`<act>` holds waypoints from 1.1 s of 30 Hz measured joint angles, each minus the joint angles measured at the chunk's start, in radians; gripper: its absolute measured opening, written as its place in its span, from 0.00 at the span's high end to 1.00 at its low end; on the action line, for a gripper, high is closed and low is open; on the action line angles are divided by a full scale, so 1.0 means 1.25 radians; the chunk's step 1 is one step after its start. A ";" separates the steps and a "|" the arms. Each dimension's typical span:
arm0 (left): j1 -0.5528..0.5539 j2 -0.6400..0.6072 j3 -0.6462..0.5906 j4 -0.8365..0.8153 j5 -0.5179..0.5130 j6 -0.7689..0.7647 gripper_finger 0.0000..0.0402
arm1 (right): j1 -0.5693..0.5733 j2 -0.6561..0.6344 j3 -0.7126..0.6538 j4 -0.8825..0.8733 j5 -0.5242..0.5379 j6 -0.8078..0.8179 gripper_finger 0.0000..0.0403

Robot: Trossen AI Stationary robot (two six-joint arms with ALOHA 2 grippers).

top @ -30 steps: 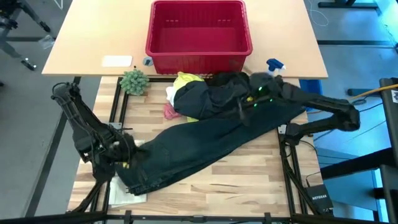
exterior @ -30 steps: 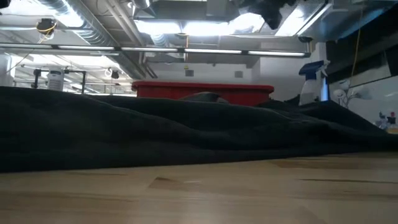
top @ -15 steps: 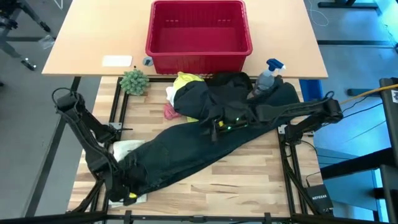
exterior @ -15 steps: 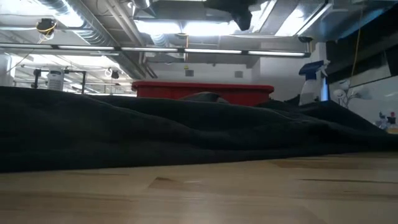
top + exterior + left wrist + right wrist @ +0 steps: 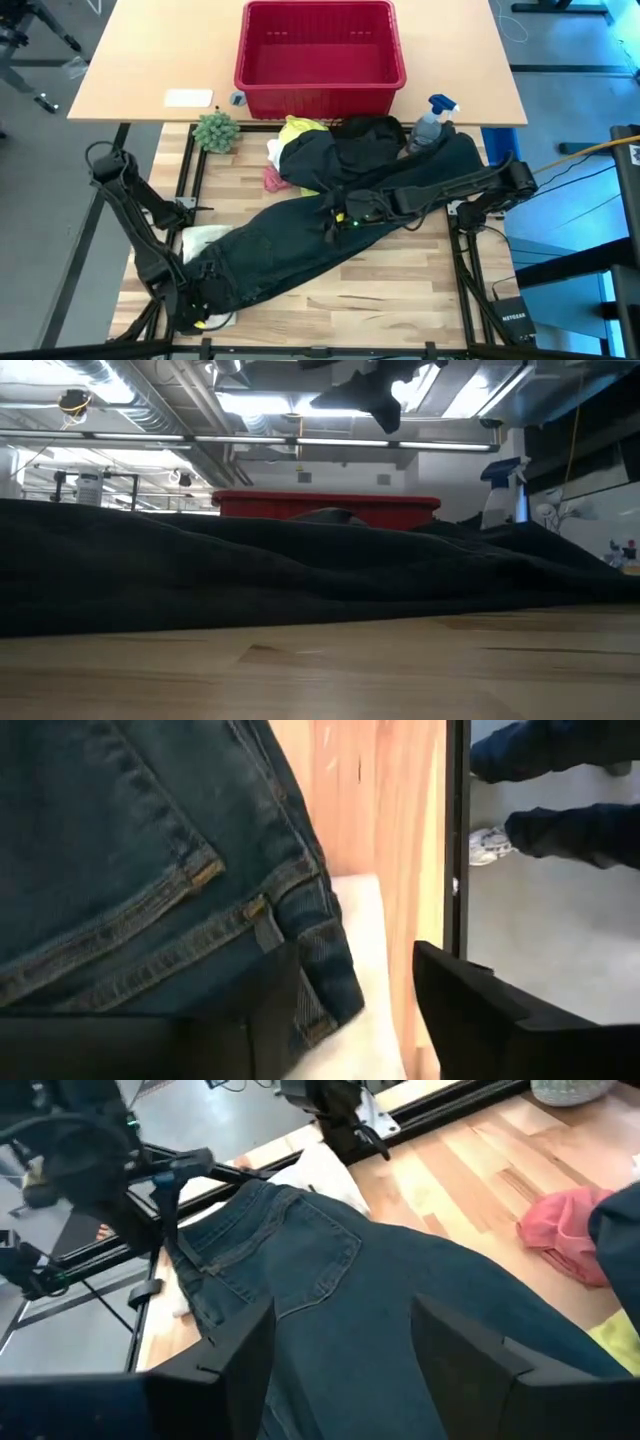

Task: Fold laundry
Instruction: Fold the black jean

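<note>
The dark blue trousers (image 5: 330,225) lie spread slantwise across the table. Their waist end (image 5: 215,285) is at the near left, partly on a flat white item (image 5: 200,240). Their legs run up to a heap with the yellow T-shirt (image 5: 298,128), a pink cloth (image 5: 272,180) and a white cloth (image 5: 274,150). My left gripper (image 5: 205,318) is open at the waist end, its fingers either side of the waistband corner. My right gripper (image 5: 332,215) hangs open above the trousers' middle, clear of them. My left gripper (image 5: 352,955) points steeply down, and the trousers' waistband corner (image 5: 320,970) lies between its two fingers. One finger (image 5: 275,1010) shows in front of the denim. Whether either finger touches the cloth, I cannot tell.
A red basket (image 5: 320,85) stands on the far table, with a small plant (image 5: 215,130) and a spray bottle (image 5: 430,125) in front of it. Bare wood lies near the front right (image 5: 400,290). A person's legs and shoe (image 5: 490,845) show beyond the table's near edge.
My left gripper has gone down and toward the table's near edge along the trousers' waist end, turning as it went. My right gripper has come down from the heap at the far right toward the table's middle, over the trousers.
</note>
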 joint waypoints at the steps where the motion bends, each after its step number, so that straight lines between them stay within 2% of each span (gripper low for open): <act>1: 0.000 0.007 0.000 0.002 -0.003 0.007 0.50 | 0.000 0.001 0.000 -0.002 0.000 0.003 0.45; 7: -0.005 0.086 0.000 0.075 -0.012 0.063 0.46 | -0.002 0.001 0.000 0.000 0.019 0.012 0.45; 11: -0.019 0.168 0.000 0.107 -0.015 0.056 0.46 | -0.002 0.001 0.000 0.000 0.026 0.014 0.45; 18: -0.019 0.282 0.005 0.082 -0.027 -0.127 0.50 | -0.002 0.001 0.000 -0.002 0.065 0.019 0.45; 24: -0.017 0.290 0.016 0.060 -0.041 -0.213 0.59 | -0.002 0.001 0.000 -0.003 0.063 0.020 0.45; 33: -0.029 0.291 0.017 0.027 -0.061 -0.195 0.69 | -0.002 0.001 0.000 -0.003 0.078 0.017 0.45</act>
